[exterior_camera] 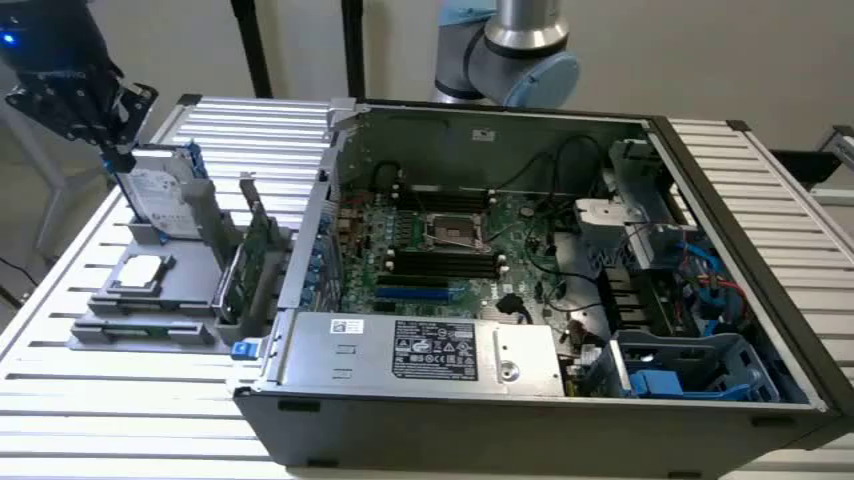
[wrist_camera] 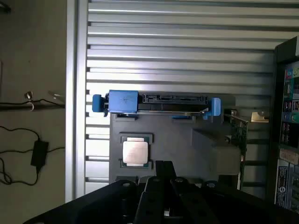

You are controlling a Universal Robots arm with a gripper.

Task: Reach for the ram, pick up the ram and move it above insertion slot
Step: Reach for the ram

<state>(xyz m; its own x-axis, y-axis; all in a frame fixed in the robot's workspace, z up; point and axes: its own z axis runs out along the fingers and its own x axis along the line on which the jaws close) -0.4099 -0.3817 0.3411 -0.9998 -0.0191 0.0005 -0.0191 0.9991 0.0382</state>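
On my worktop [exterior_camera: 80,400] I count one open computer case [exterior_camera: 534,430] and one grey holder [exterior_camera: 180,300]. The holder carries one hard drive [exterior_camera: 158,200], one processor chip [exterior_camera: 140,272] and one green card [exterior_camera: 254,255]. The case holds one power supply [exterior_camera: 414,350]. I have one gripper [exterior_camera: 120,158].

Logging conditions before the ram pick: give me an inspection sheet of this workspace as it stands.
Surface: slatted metal table carrying a grey parts holder and an open computer case.
Job's things: ram, a thin strip lying at the holder's front edge, untouched; memory slots on the motherboard.
Clutter: hard drive standing upright, processor and expansion card, all in the holder.
Grippers: claw shut, holding nothing, beside the hard drive's upper end.
Cables: black leads inside the case; power adapter with its cord on the floor.
Surroundings: plain wall, black stand legs.
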